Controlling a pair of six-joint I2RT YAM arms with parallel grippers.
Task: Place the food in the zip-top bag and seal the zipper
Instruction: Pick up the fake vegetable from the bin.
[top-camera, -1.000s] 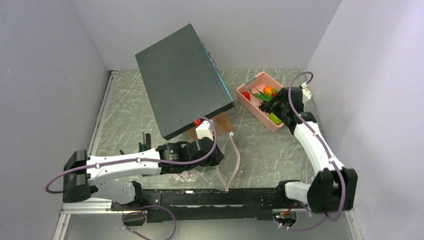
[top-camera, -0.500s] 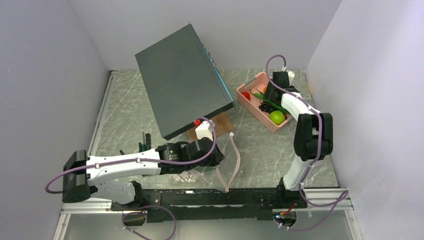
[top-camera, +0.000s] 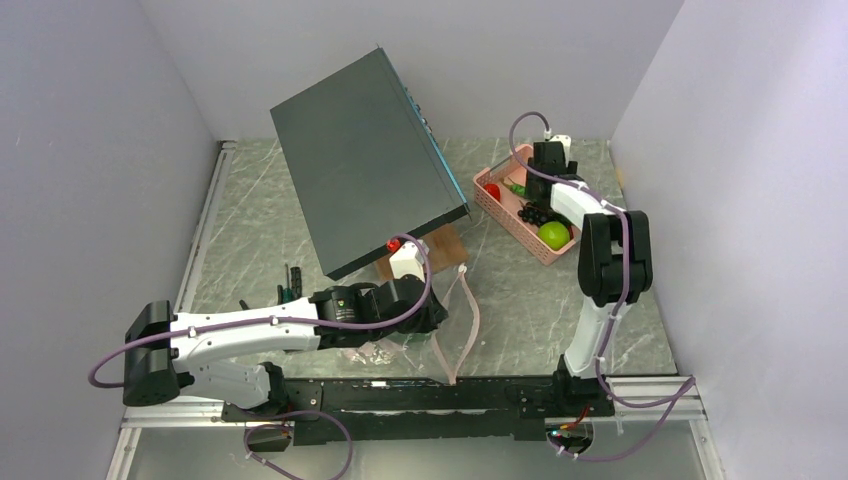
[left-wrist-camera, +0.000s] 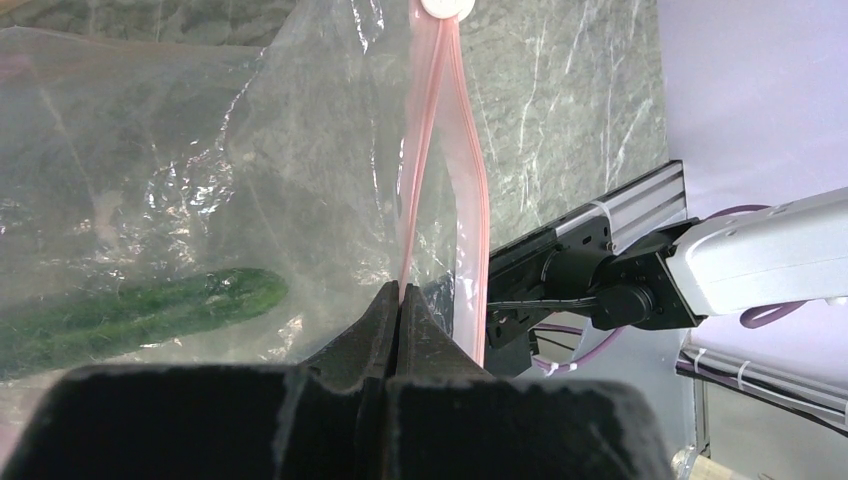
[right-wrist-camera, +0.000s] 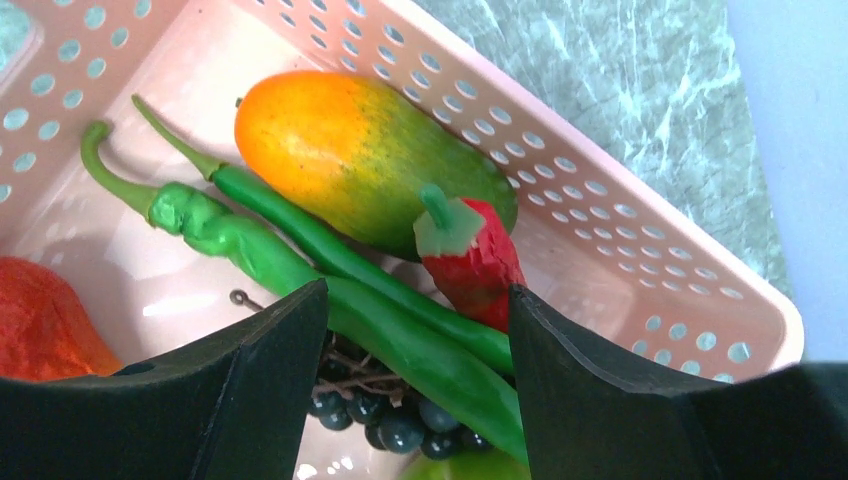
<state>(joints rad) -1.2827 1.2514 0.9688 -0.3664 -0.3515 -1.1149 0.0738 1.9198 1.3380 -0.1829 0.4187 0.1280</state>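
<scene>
- One cucumber (left-wrist-camera: 150, 305) is seen inside the bag (left-wrist-camera: 200, 150), whose zipper (left-wrist-camera: 442, 150) is pinched, unsealed, by the left gripper (left-wrist-camera: 398, 305).
- Mango (right-wrist-camera: 360, 150), pods (right-wrist-camera: 300, 225) and grapes (right-wrist-camera: 385, 420) are left in the basket (right-wrist-camera: 620, 220), under the spread right gripper (right-wrist-camera: 418, 300).

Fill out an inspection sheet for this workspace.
Surface: grey marbled tabletop, no spills seen.
Job's things: zip-top bag holds one green cucumber, zipper unsealed; mango, green chillies, red piece, grapes in pink basket.
Clutter: hand tools; tilted dark box.
End effectors: left end effector shut on zipper; right end effector open over chillies.
Cables: purple cables loop off both arms.
Surroundings: plain walls.
</scene>
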